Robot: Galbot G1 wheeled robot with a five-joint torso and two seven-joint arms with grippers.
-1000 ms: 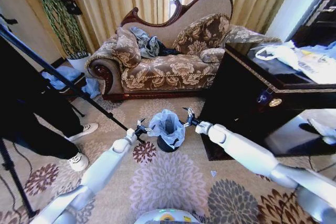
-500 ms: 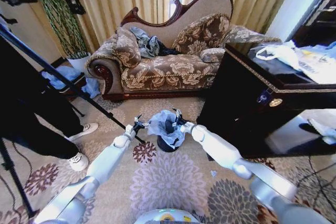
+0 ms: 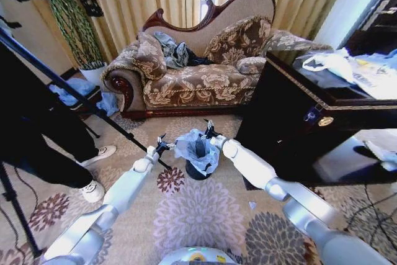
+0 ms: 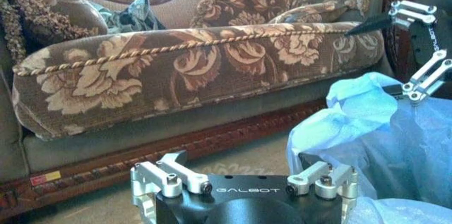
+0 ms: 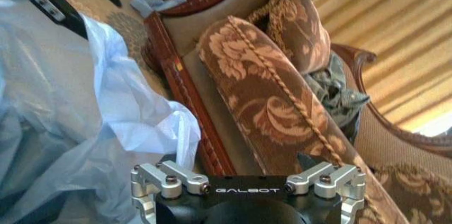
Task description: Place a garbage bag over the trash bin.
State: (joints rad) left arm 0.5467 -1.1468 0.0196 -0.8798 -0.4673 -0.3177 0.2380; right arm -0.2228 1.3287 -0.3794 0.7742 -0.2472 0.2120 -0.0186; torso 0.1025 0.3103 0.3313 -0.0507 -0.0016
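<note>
Head view: garbage bag point(image 3: 196, 149), pale blue-white and crinkled, draped over the rim of the trash bin point(image 3: 197, 169), black and upright on the patterned carpet point(image 3: 198, 215) in front of the sofa point(image 3: 198, 72). Bag mouth open at the top, plastic bunched around the rim, lower bin wall left bare. Right gripper point(image 3: 208, 132) at the far rim of the bag, touching or just above the plastic; fingers spread apart, nothing clearly pinched between them. Left gripper point(image 3: 163, 146) just beside the bag on its left, fingers parted, holding nothing. Left wrist view: bag point(image 4: 381, 144) close beside the open fingers point(image 4: 166, 173), with the right gripper point(image 4: 416, 49) farther off above the plastic. Dark wooden cabinet point(image 3: 322, 122) to the right of the bin, carrying white plastic bags point(image 3: 347, 66).
</note>
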